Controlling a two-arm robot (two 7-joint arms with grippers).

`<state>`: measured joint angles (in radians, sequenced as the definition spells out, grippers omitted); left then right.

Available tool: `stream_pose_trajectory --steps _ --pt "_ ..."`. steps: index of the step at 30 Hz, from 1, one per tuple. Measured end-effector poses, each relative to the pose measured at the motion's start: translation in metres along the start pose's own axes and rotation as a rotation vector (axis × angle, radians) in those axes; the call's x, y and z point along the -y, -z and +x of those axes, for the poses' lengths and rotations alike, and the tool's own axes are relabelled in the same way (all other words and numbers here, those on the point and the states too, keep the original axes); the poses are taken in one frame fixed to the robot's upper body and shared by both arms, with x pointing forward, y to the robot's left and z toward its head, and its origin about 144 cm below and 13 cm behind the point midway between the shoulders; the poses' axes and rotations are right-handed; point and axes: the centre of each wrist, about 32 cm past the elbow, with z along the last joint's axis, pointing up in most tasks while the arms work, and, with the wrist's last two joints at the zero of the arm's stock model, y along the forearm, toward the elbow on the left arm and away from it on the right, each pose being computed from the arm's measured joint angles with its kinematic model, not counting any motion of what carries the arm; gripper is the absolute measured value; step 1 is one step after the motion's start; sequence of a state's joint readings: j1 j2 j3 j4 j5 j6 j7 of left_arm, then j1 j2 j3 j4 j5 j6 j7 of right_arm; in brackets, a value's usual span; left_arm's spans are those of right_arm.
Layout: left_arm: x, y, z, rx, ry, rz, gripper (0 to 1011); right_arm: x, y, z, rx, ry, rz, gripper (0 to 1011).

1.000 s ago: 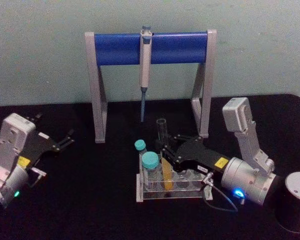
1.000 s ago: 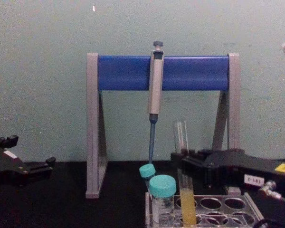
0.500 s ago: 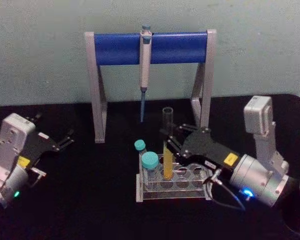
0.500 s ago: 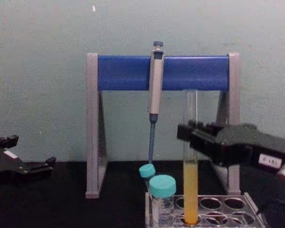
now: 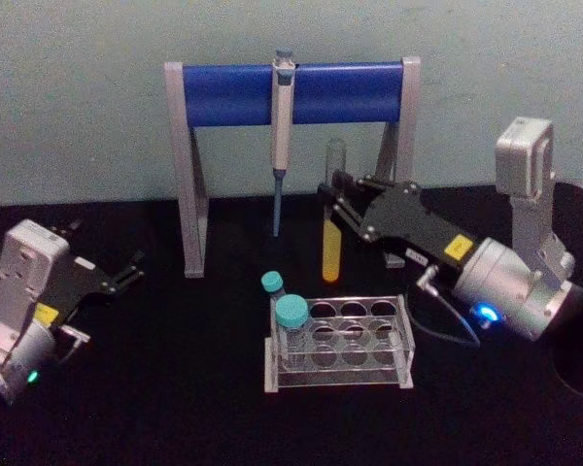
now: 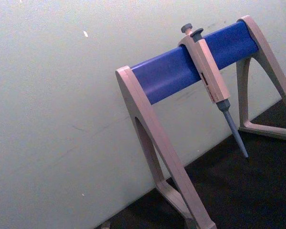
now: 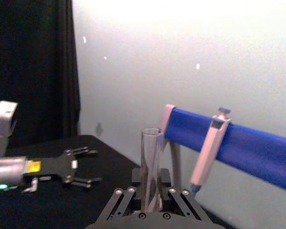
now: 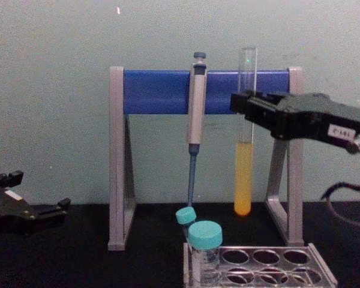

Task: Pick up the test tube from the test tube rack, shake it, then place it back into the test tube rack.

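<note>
My right gripper (image 5: 332,206) is shut on the test tube (image 5: 331,243), a slim clear glass tube with yellow liquid in its lower part. The tube (image 8: 245,174) hangs upright in the air, well above the test tube rack (image 8: 324,273) and fully out of its holes. The rack (image 5: 403,364) is a low clear tray with rows of round holes on the black table. In the right wrist view the tube's open top (image 7: 151,157) stands between the fingers (image 7: 118,200). My left gripper (image 5: 124,274) rests open at the table's left side (image 8: 45,210).
Two teal-capped vials (image 5: 291,320) stand in the rack's left end. Behind it is a tall grey-legged stand with a blue crossbar (image 5: 233,94), and a grey pipette (image 5: 282,126) hangs from it close to the raised tube. The back wall is near.
The right gripper has lifted the tube straight up out of the rack, from seated one second ago to hanging clear above it now. The left arm has not moved.
</note>
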<state>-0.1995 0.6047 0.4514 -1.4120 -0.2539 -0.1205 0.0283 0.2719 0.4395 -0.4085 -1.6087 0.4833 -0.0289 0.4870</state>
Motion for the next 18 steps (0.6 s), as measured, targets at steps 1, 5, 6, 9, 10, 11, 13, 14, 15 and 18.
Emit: stream_pose_trajectory --steps 1,5,6,9,10,11,13,14,15,18 --pt "0.0 0.0 0.0 0.0 0.0 0.0 1001 -0.003 -0.002 0.004 0.007 0.01 -0.001 222" --pt "0.0 0.0 0.0 0.0 0.0 0.0 1001 -0.012 -0.005 0.011 0.019 0.029 -0.006 222" --pt "0.0 0.0 0.0 0.0 0.0 0.0 1001 -0.013 -0.005 0.012 0.02 0.032 -0.007 223" --pt "0.0 0.0 0.0 0.0 0.0 0.0 1001 -0.019 -0.005 0.017 0.021 0.045 -0.008 222" --pt "0.0 0.0 0.0 0.0 0.0 0.0 1001 -0.02 -0.005 0.017 0.021 0.047 -0.008 222" --pt "0.0 0.0 0.0 0.0 0.0 0.0 1001 -0.02 -0.005 0.018 0.02 0.048 -0.008 222" --pt "0.0 0.0 0.0 0.0 0.0 0.0 1001 -0.023 -0.005 0.02 0.018 0.053 -0.009 222" --pt "0.0 0.0 0.0 0.0 0.0 0.0 1001 -0.024 -0.005 0.021 0.017 0.055 -0.009 222" --pt "0.0 0.0 0.0 0.0 0.0 0.0 1001 -0.024 -0.005 0.022 0.017 0.056 -0.009 223" --pt "0.0 0.0 0.0 0.0 0.0 0.0 1001 -0.026 -0.004 0.024 0.014 0.059 -0.01 222"
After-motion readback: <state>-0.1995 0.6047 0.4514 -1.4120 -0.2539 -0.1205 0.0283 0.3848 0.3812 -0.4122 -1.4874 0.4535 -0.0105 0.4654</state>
